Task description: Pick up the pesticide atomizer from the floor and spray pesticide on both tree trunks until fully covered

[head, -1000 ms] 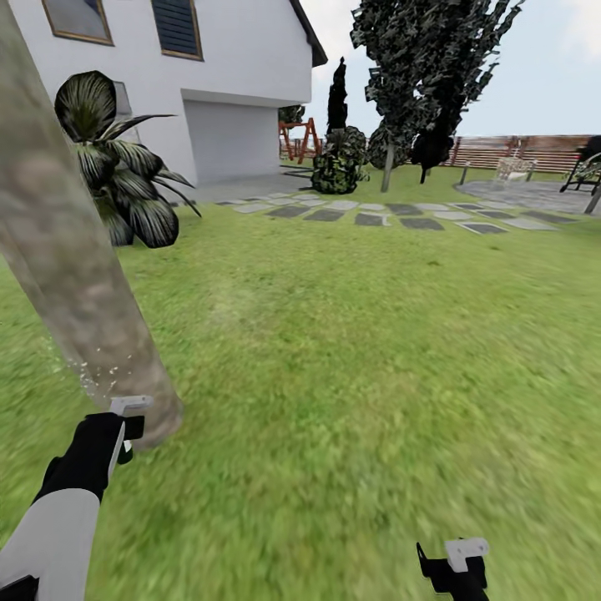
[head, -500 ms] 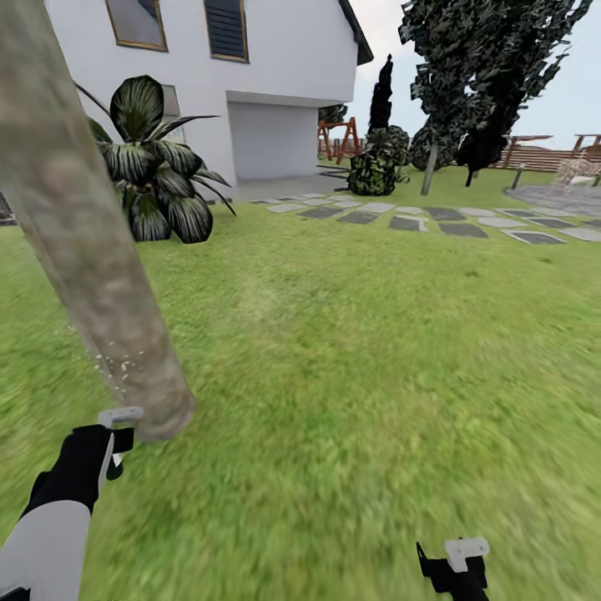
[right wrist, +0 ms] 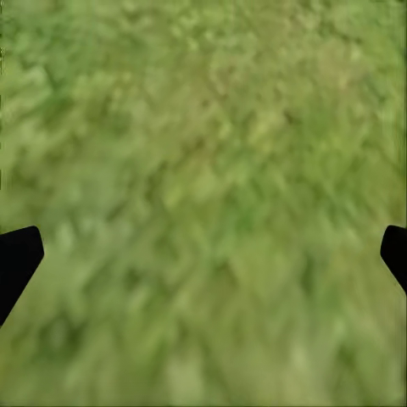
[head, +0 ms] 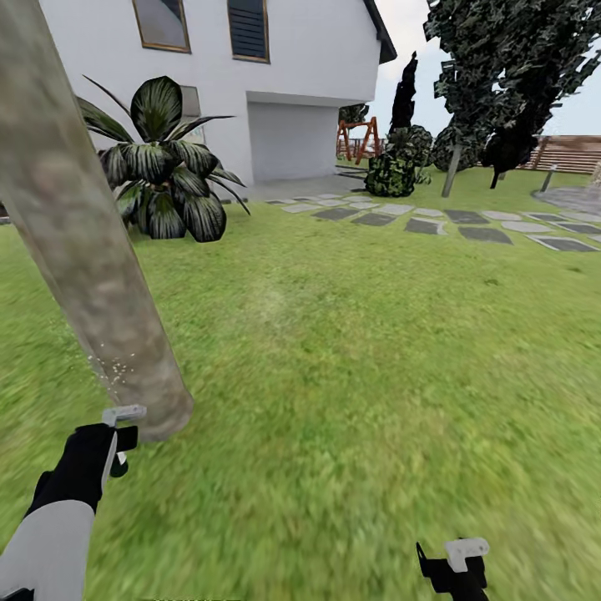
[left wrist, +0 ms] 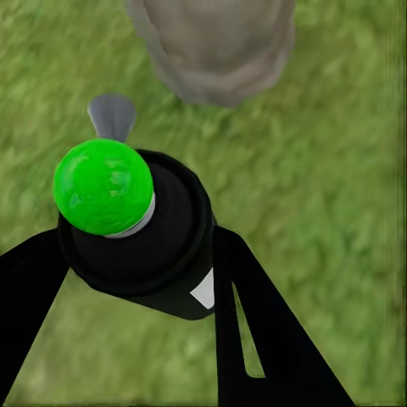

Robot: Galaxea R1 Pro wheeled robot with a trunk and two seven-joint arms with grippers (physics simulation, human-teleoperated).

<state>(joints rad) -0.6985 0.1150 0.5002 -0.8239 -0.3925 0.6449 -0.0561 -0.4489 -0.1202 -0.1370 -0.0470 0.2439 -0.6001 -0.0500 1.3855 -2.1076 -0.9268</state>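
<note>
A thick, mottled grey-tan tree trunk [head: 92,275] leans up the left of the head view, with pale specks low on its bark. My left gripper [head: 117,436] hangs just in front of the trunk's base, shut on the pesticide atomizer [left wrist: 144,237]. In the left wrist view this is a black bottle with a bright green top, and the trunk base [left wrist: 216,47] stands on the grass just beyond it. At the head view's bottom edge my right gripper [head: 457,561] is open over bare lawn. The right wrist view shows the right gripper [right wrist: 203,254] with its fingertips wide apart and nothing between them.
A dark broad-leaved plant [head: 167,167] stands behind the trunk by the white house [head: 317,75]. Stepping-stone slabs [head: 426,224] cross the lawn toward dark columnar trees [head: 501,75], a round bush [head: 392,171], grey paving [head: 576,199] and a slatted fence [head: 576,154]. Open grass lies ahead and right.
The head view has panned left, so house, plant and stones sit further right in the picture. The left gripper stays at the trunk's base, still holding the atomizer. The right gripper has not moved.
</note>
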